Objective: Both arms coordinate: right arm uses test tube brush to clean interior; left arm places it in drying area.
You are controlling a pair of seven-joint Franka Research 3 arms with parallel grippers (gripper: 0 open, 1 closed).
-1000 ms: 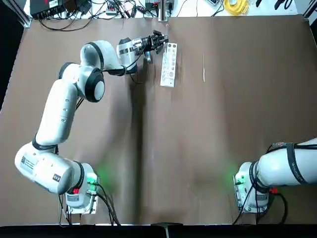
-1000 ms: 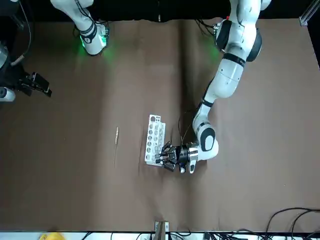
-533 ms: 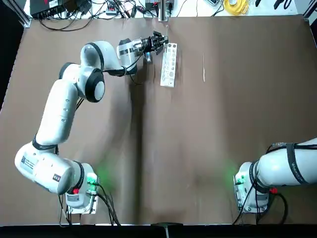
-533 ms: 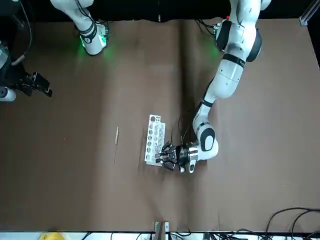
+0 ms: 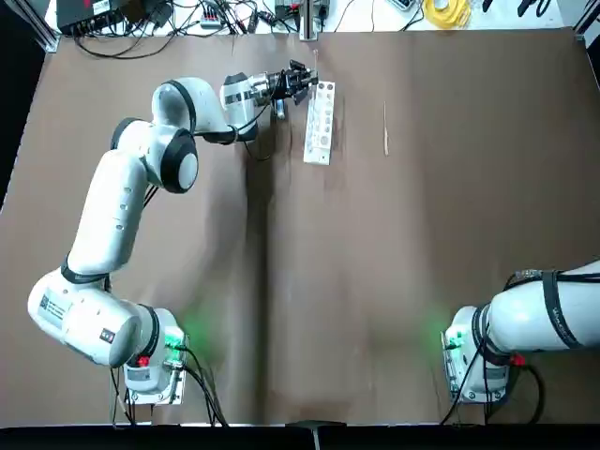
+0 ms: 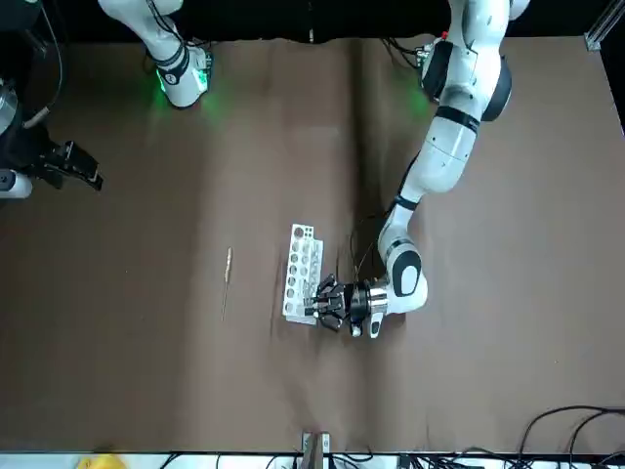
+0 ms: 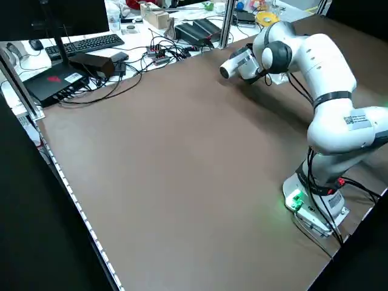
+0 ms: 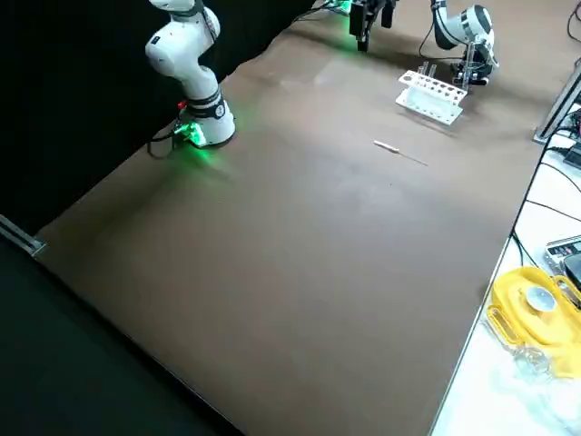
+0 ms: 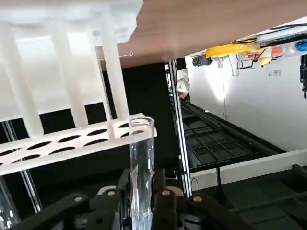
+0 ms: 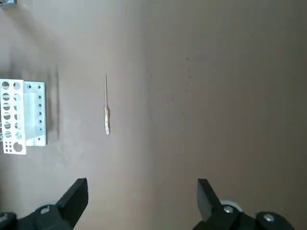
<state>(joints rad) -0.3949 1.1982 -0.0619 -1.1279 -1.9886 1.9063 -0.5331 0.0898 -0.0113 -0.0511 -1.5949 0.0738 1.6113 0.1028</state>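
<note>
The drying area is a small white rack (image 5: 319, 122) (image 6: 302, 269) lying near the far edge of the table. My left arm reaches out to its far end, and the left gripper (image 5: 298, 77) (image 6: 320, 303) sits right beside the rack. In the left wrist view this gripper (image 9: 142, 191) is shut on a clear glass test tube (image 9: 141, 153), whose open mouth is close to the rack's holes (image 9: 72, 139). The test tube brush (image 5: 385, 127) (image 10: 106, 108) lies alone on the table, to the right of the rack. My right gripper (image 10: 142, 189) is open, pulled back and empty.
Cables and electronics lie beyond the far table edge, along with a metal post (image 5: 307, 19) and a yellow object (image 5: 447, 11). Both arm bases (image 5: 150, 366) (image 5: 478, 361) stand at the near edge. Brown table (image 5: 375, 262) stretches between them and the rack.
The left gripper with the tube has shifted very slightly beside the rack's far end. The brush, rack and right arm have not moved.
</note>
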